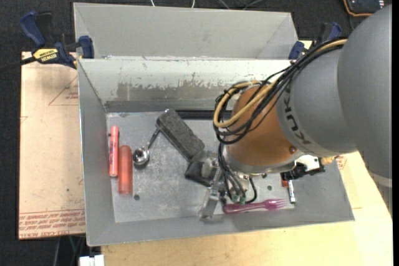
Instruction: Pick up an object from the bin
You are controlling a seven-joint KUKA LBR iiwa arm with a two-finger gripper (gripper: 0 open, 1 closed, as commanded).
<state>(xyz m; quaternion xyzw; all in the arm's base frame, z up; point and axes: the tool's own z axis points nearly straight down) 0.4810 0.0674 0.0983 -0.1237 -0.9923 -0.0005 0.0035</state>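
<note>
My gripper (pixel 211 202) hangs low over the bin floor near the front edge, just under the arm's orange cover. A small black block (pixel 198 171) lies right beside it on its upper left. A pink plastic fork (pixel 257 205) lies flat just to its right, handle end near the gripper. A long dark grey bar (pixel 181 134) lies slanted behind the black block. Nothing can be made out held in the gripper.
Two red-orange markers (pixel 114 151) (pixel 125 169) lie along the left wall, with a metal scoop (pixel 141 157) next to them. A black marker with a red band (pixel 288 187) and a white piece (pixel 308 164) lie at the right, partly under the arm.
</note>
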